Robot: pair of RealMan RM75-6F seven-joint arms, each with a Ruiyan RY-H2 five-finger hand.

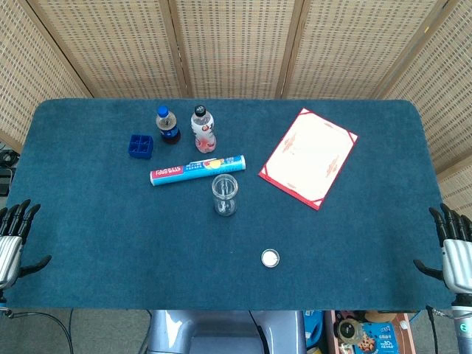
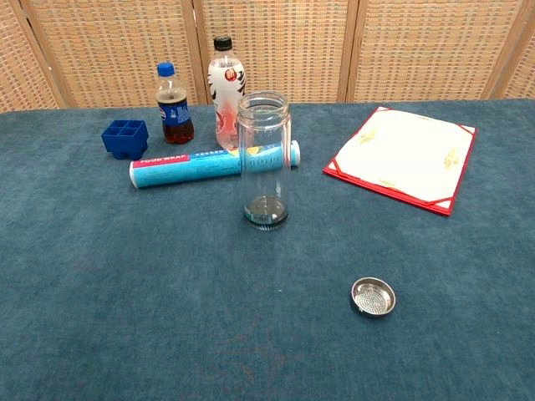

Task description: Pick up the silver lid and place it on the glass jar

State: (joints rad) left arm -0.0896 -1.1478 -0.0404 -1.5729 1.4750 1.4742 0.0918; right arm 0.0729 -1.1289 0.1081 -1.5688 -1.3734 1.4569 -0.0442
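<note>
Silver and round, the lid [image 1: 271,258] [image 2: 374,297] lies flat on the blue cloth of the table [image 1: 103,221] [image 2: 100,317], near the front edge and a little right of the middle, with nothing touching it. The chest view shows its hollow side facing up and a perforated floor inside the rim; from the head view it is only a pale disc. The glass jar [image 1: 225,195] [image 2: 263,159] stands upright and uncovered farther back, well apart from the lid and slightly to its left. Just behind the jar lies a roll of food wrap [image 1: 198,170] [image 2: 188,168], long side across the table. Beyond it stand a cola bottle [image 1: 167,125] [image 2: 173,104] and a pink drink bottle [image 1: 203,129] [image 2: 224,88], with a blue compartment tray [image 1: 140,146] [image 2: 125,138] to the left of them. A red-edged folder [image 1: 308,157] [image 2: 405,159] lies flat toward the back right.

Only the head view shows the hands. The left hand [image 1: 15,240] hovers at the left edge near the front corner, fingers apart, holding nothing. The right hand [image 1: 451,254] hovers at the right edge near the front corner, likewise spread and empty.
</note>
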